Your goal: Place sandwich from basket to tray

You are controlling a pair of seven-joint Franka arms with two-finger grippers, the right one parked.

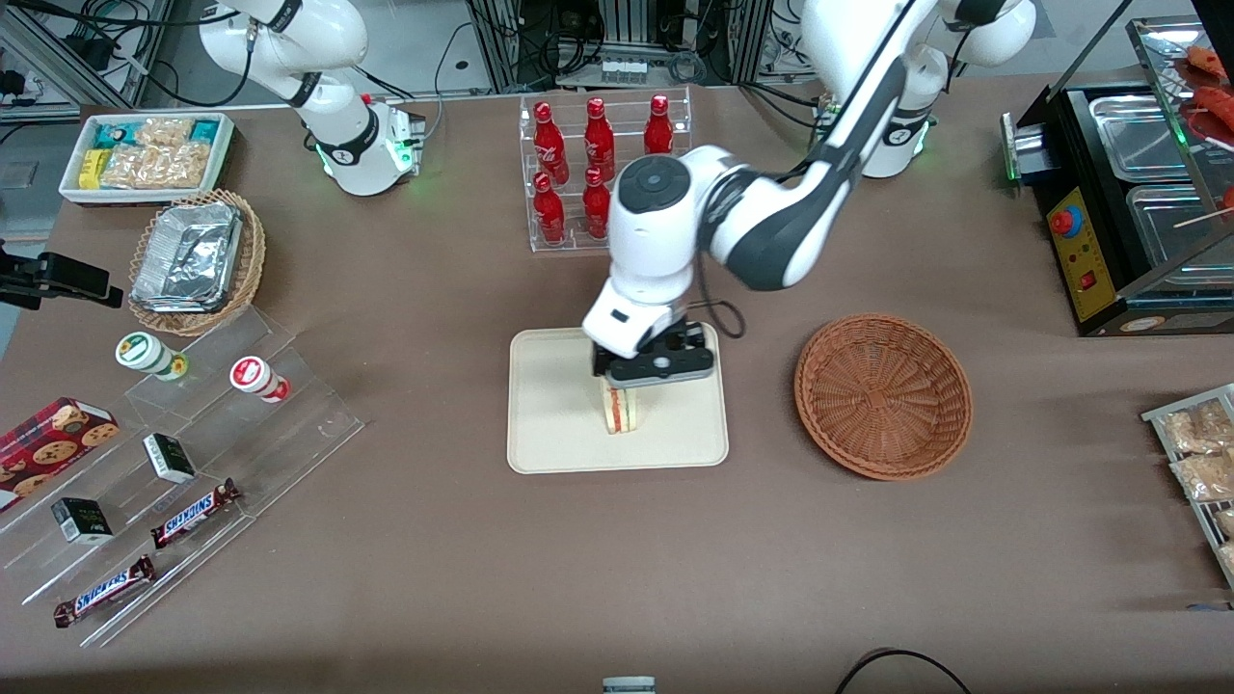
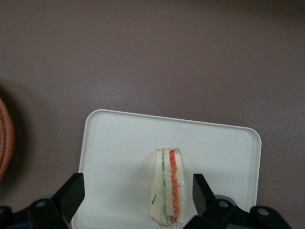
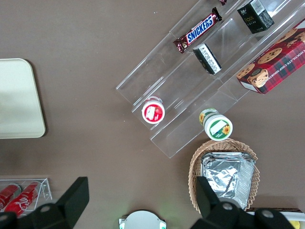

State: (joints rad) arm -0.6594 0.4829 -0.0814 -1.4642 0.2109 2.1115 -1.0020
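I see the gripper (image 1: 644, 378) high over the tray (image 1: 559, 424), its fingers (image 2: 71, 193) spread wide, well above the sandwich (image 1: 623, 409) and clear of it. The sandwich stands on edge on the tray, near its middle. The basket (image 1: 882, 395) sits beside the tray, toward the working arm's end of the table.

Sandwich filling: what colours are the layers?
White bread with green and orange-red filling layers on the sandwich, clearest in the left wrist view; the open gripper is well above it.
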